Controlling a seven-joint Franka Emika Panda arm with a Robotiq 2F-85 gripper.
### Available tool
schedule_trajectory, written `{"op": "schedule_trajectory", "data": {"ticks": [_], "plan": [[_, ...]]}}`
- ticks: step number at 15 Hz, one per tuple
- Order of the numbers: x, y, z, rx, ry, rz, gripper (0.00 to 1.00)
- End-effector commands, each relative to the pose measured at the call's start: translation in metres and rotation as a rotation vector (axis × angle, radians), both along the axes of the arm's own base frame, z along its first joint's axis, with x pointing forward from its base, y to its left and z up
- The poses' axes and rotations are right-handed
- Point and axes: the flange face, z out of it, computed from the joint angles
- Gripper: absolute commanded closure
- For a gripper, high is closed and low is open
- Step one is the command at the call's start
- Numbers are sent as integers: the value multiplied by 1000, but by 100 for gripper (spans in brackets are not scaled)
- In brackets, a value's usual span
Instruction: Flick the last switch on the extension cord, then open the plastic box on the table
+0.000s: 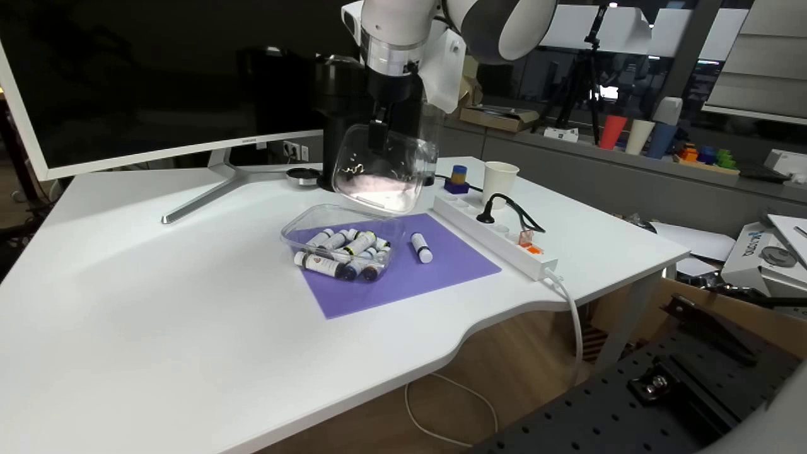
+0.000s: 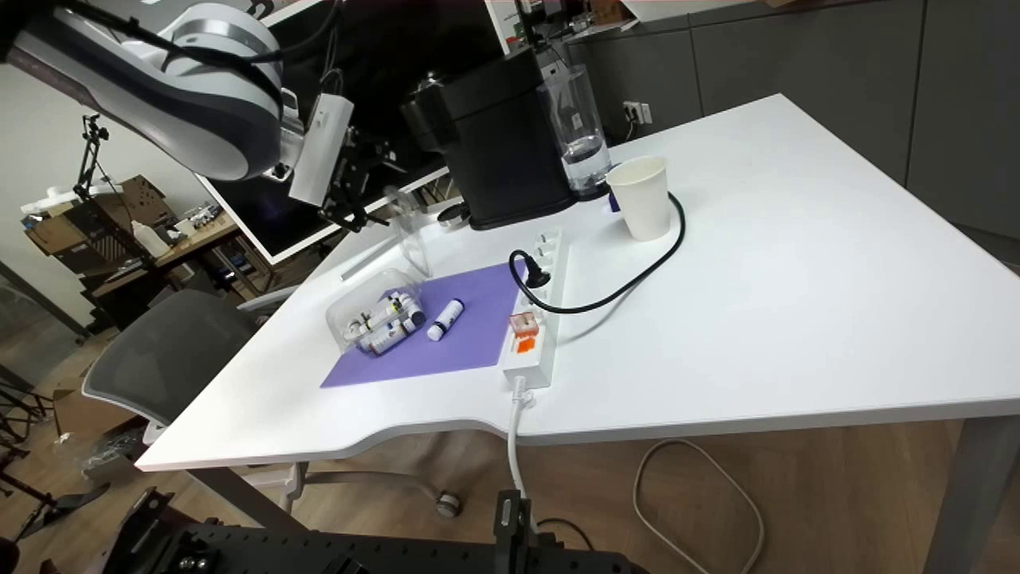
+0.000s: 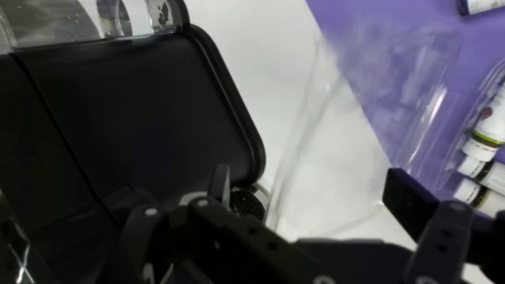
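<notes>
fingers (image 3: 410, 203) wide apart, empty | black machine (image 2: 510, 147) just beside tilted lid (image 1: 381, 176) | paper cup (image 2: 644, 203) near extension cord (image 1: 488, 239)

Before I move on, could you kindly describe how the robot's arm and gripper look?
The white, rounded arm has dark grey panels, a silvery band and black cables. The black, two-fingered gripper has blocky fingertips and small round grey screw heads.

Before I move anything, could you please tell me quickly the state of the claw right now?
Claw: open wide, holding nothing; whether it touches the raised lid cannot be told.
</notes>
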Motion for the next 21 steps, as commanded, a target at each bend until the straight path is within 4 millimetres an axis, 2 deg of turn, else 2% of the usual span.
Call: {"op": "schedule_trajectory", "data": {"ticks": [1,4,8,12,14,17,21], "plan": [[1,-15,34,10,-105,-71,0],[-10,-30,51,27,-129,-162,0],[-38,-57,43,124,-26,-355,0],[-69,-72,37,206,94,-467,0],[-83,-76,43,229,136,-498,0],[-100,-77,60,267,174,-512,0],[-115,-71,102,286,160,-494,0]]}}
